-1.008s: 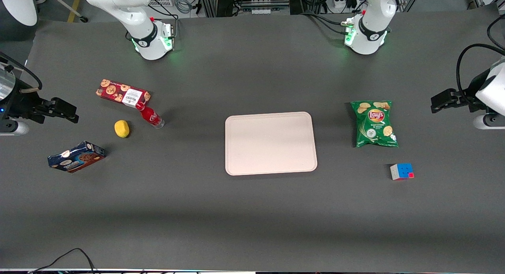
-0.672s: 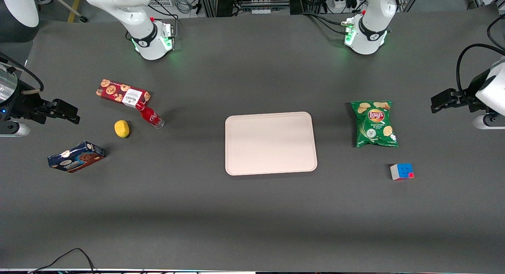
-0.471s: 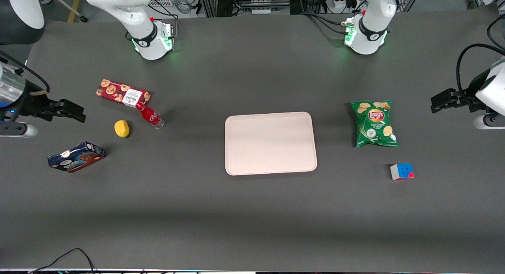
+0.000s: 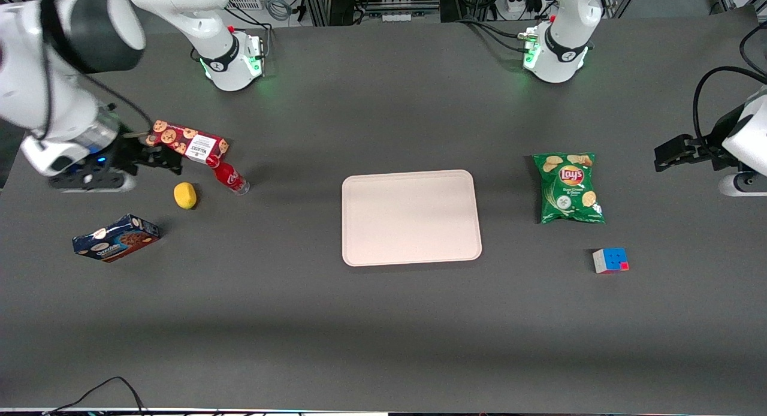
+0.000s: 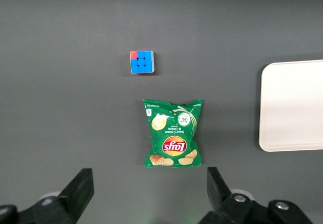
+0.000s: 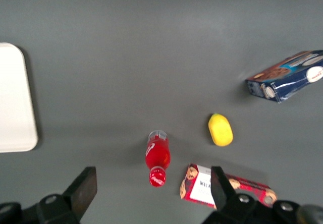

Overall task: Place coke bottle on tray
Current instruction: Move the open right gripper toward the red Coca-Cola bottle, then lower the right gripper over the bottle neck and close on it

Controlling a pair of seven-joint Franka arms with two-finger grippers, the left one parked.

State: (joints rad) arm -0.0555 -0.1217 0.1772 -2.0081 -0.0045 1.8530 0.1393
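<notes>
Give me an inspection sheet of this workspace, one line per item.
Surface: dark grey table.
Job's things: coke bottle stands upright on the table, by the red cookie box; tray holds nothing.
Clutter: lemon and blue box near the bottle; Lay's chip bag and puzzle cube toward the parked arm's end.
Grippers: gripper open, above the table beside the red cookie box, apart from the bottle.
Cables: one black loop at the table edge nearest the camera.
Surroundings: arm bases with green lights; racks and wiring past the table.
</notes>
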